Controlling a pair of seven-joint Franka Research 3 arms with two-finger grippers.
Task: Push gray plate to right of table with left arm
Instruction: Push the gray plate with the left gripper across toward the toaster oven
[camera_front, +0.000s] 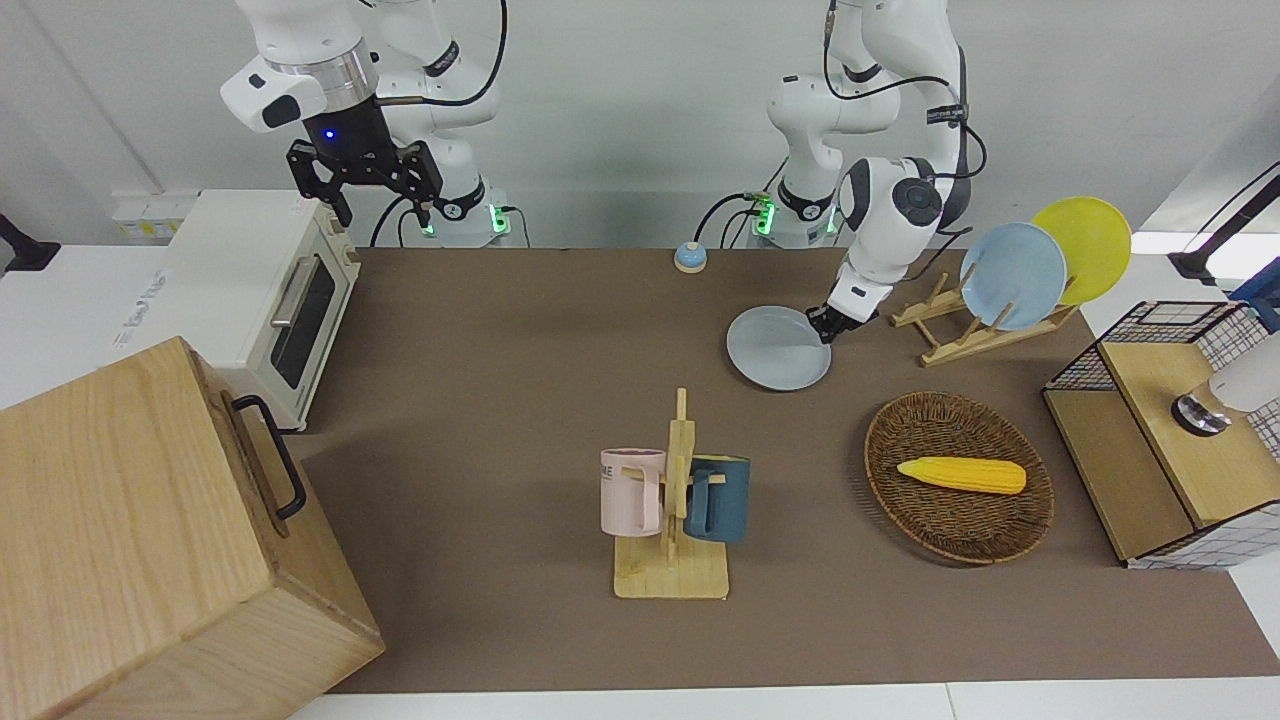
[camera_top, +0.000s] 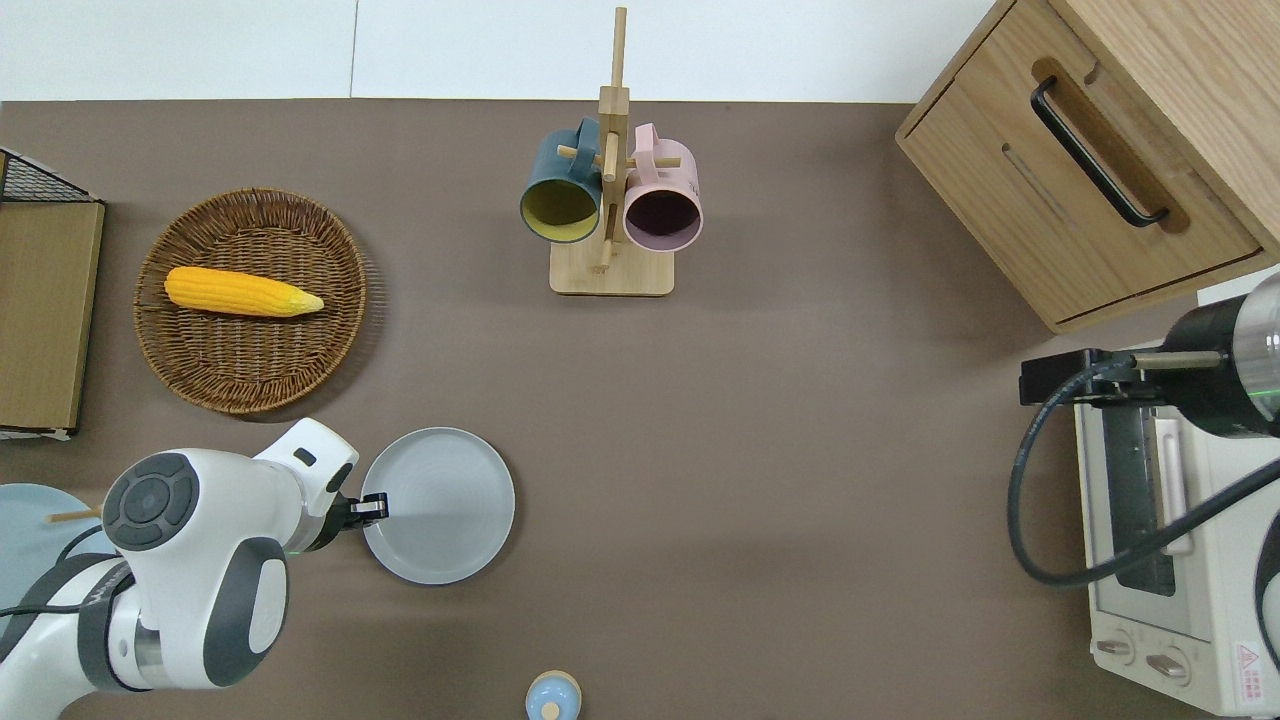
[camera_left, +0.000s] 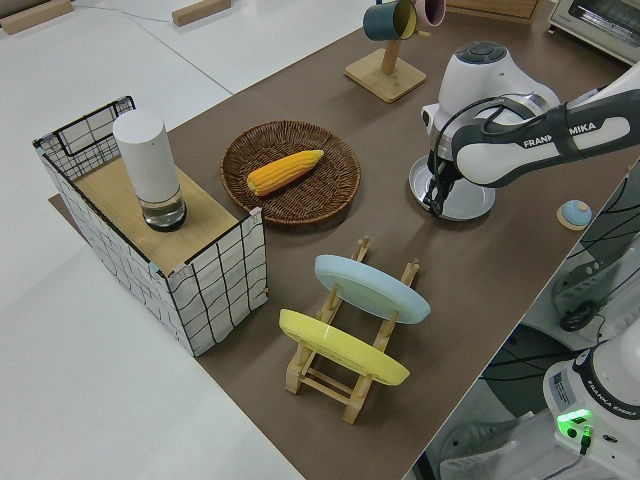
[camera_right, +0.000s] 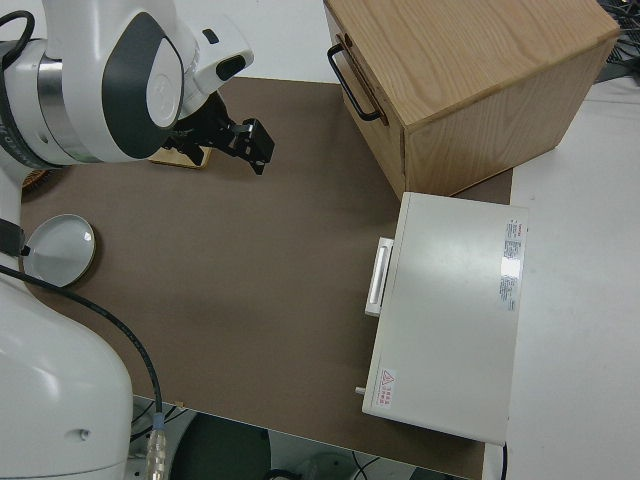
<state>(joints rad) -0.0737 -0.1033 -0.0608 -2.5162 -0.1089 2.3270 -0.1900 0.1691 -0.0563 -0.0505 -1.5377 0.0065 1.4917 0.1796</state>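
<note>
As the front view shows it, the left end effector (camera_front: 828, 326) sits low at the rim of the gray plate (camera_front: 778, 348), on the side toward the left arm's end of the bench (camera_front: 520, 400); its fingers are shut. The plate rack (camera_front: 965, 335) stands beside that arm, and the basket (camera_front: 958, 477) lies farther from the robots.

Overhead view: the plate lies flat, and the push line toward the right arm's end looks bare as far as the toaster oven (camera_top: 1170, 560). The mug stand (camera_top: 610, 200) lies well off that line.

Right side view: the right end effector (camera_right: 245, 140) is parked, fingers spread.
</note>
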